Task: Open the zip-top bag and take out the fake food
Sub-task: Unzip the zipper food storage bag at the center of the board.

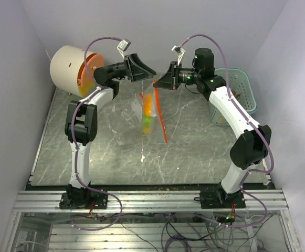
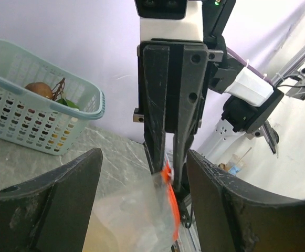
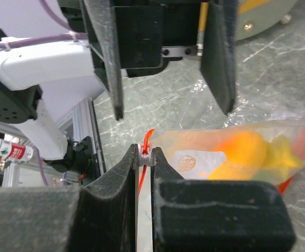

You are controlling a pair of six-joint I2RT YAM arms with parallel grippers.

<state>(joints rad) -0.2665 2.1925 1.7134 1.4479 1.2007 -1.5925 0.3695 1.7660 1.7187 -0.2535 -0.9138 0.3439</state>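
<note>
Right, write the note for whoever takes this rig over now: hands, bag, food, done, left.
Left hand: open, facing the bag, holding nothing.
Right hand: shut on the mouth edge of the zip-top bag, which dangles from it.
Fake food: orange and green pieces inside the bag; a brown piece lies in the basket.
Done: bag held up by one edge; whether the mouth is parted, I cannot tell.
Left: grip the other edge, open the mouth, take the food out.
</note>
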